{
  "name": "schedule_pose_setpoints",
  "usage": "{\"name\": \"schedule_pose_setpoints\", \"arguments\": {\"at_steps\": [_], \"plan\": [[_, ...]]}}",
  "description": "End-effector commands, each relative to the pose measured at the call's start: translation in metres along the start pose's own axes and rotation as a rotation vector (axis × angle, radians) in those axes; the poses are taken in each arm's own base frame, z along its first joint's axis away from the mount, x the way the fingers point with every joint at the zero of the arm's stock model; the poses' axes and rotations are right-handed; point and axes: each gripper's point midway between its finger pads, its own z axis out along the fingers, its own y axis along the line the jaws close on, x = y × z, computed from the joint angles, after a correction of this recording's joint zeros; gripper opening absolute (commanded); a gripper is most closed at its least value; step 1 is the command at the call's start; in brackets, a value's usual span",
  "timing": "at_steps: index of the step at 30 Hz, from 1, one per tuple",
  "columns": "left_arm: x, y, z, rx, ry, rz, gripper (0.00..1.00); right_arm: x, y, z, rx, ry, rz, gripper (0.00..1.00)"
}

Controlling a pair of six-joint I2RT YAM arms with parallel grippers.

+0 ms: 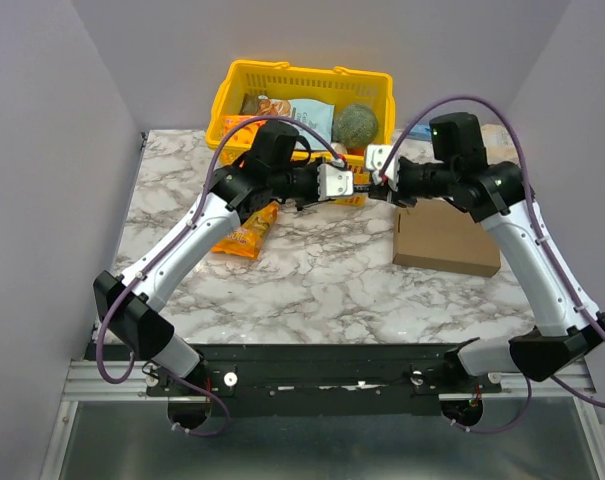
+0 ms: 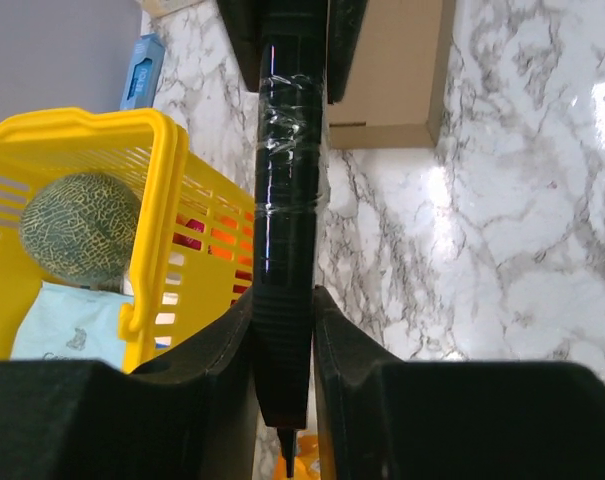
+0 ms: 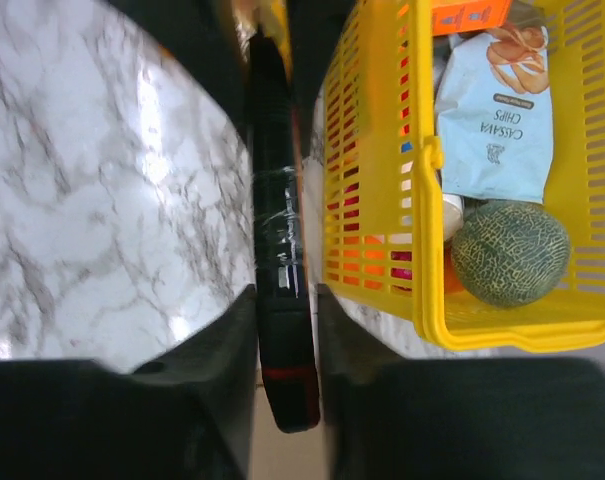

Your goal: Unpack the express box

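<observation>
Left gripper [image 2: 284, 312]: clenched on a black rod [image 2: 287, 200]; fingers [image 2: 217, 345] press both sides of it.
Right gripper [image 3: 284, 300]: letting go of the same rod at the opposite end. Red band [image 3: 290, 373] on the rod sits just behind its fingers.
Rod: slim, black, with clear tape wrapped round the middle. Could be a pen or a cutter, can't tell from these views.
Pose: both arms reach inward and meet nose to nose above the table [image 1: 312, 285], just in front of the basket.
Express box [image 1: 445, 240]: flat on the marble, right of centre, under the right forearm. Lid looks shut from above. Neither gripper touches it.
Yellow basket [image 1: 302, 70]: at the far edge of the table, close to the box.
Basket contents: netted melon [image 1: 356, 122] in the right corner, pale blue cassava chips bag [image 3: 494, 110] beside it, orange packs underneath, partly hidden.
Orange snack packet [image 1: 247, 232]: on the marble by the basket's front left corner, half under the left arm.
Blue pack [image 2: 142, 70]: on the table right of the basket.
</observation>
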Motion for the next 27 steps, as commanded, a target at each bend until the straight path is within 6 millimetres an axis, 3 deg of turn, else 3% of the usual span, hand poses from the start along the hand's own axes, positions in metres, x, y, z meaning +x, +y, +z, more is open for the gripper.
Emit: {"name": "schedule_pose_setpoints", "arguments": {"at_steps": [1, 2, 4, 5, 6, 8, 9, 11, 14, 19, 27], "plan": [[-0.028, -0.009, -0.003, 0.066, -0.171, -0.106, 0.00, -0.064, -0.057, -0.033, 0.115, -0.281, 0.204, 0.60], [-0.041, 0.002, -0.012, 0.020, -0.233, -0.127, 0.00, -0.068, -0.078, -0.055, 0.165, -0.315, 0.234, 0.66], [-0.044, 0.002, -0.015, 0.021, -0.297, -0.182, 0.00, -0.079, -0.085, -0.069, 0.123, -0.393, 0.336, 0.77], [-0.055, 0.016, -0.023, -0.020, -0.359, -0.169, 0.00, -0.071, -0.096, -0.073, 0.131, -0.399, 0.375, 0.80], [-0.061, 0.017, -0.026, -0.007, -0.389, -0.263, 0.00, -0.079, -0.099, -0.082, 0.121, -0.429, 0.378, 0.81], [-0.080, 0.025, -0.031, 0.031, -0.476, -0.285, 0.00, -0.089, -0.092, -0.085, 0.035, -0.489, 0.396, 0.81], [-0.085, 0.023, -0.033, 0.066, -0.496, -0.369, 0.00, -0.089, -0.087, -0.083, 0.003, -0.502, 0.404, 0.81], [-0.099, 0.026, -0.035, 0.105, -0.559, -0.366, 0.00, -0.100, -0.074, -0.087, -0.074, -0.558, 0.398, 0.81], [-0.107, 0.027, -0.032, 0.154, -0.601, -0.423, 0.00, -0.097, -0.063, -0.080, -0.153, -0.585, 0.430, 0.81], [-0.110, 0.025, -0.029, 0.182, -0.613, -0.435, 0.00, -0.088, -0.059, -0.073, -0.140, -0.552, 0.418, 0.81], [-0.108, 0.030, -0.020, 0.180, -0.614, -0.457, 0.00, -0.093, -0.052, -0.061, -0.167, -0.533, 0.411, 0.75]]}}
